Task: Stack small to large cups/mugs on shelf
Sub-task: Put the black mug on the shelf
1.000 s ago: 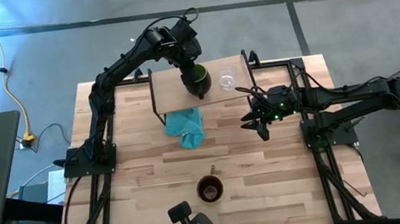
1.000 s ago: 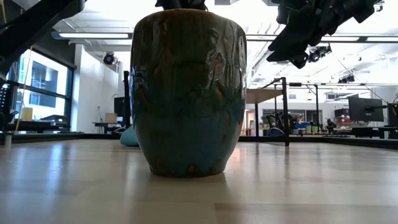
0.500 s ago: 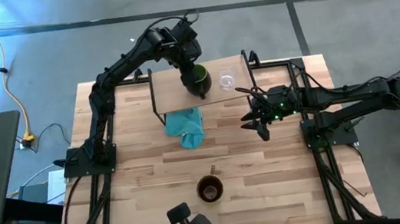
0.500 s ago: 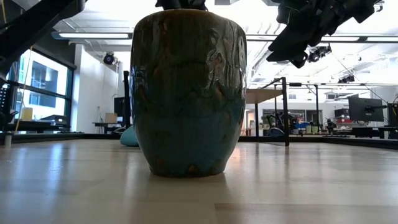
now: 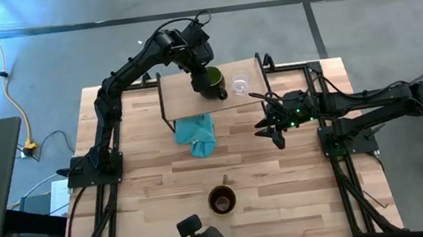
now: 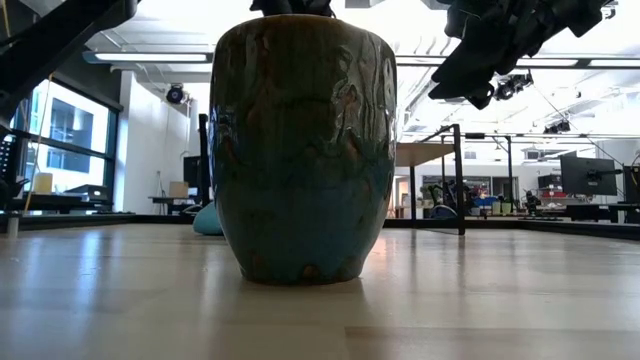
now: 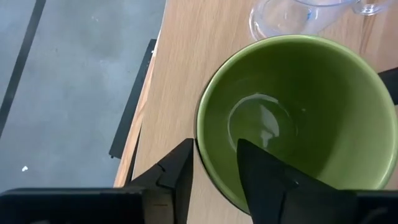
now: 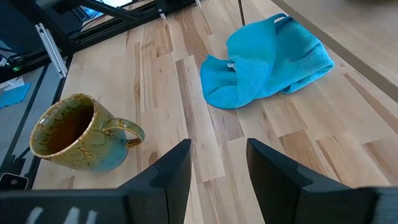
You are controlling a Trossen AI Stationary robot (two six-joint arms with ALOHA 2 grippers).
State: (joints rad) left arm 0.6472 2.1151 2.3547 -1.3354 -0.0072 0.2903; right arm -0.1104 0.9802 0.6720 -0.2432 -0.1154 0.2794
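Brown mug [image 6: 303,150] on table [image 6: 480,300], close-up.

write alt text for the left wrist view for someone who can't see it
The left claw is part open around the rim of a green-lined mug, one finger inside and one outside, on the light-wood shelf. A clear glass cup sits just beyond the mug.

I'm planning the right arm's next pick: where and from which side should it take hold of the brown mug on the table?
Probably the rim of the brown glazed ceramic mug, from above, opposite its handle: it stands upright, mouth open, with bare table all round. One finger inside and one outside would suit. The right claw is open, empty.
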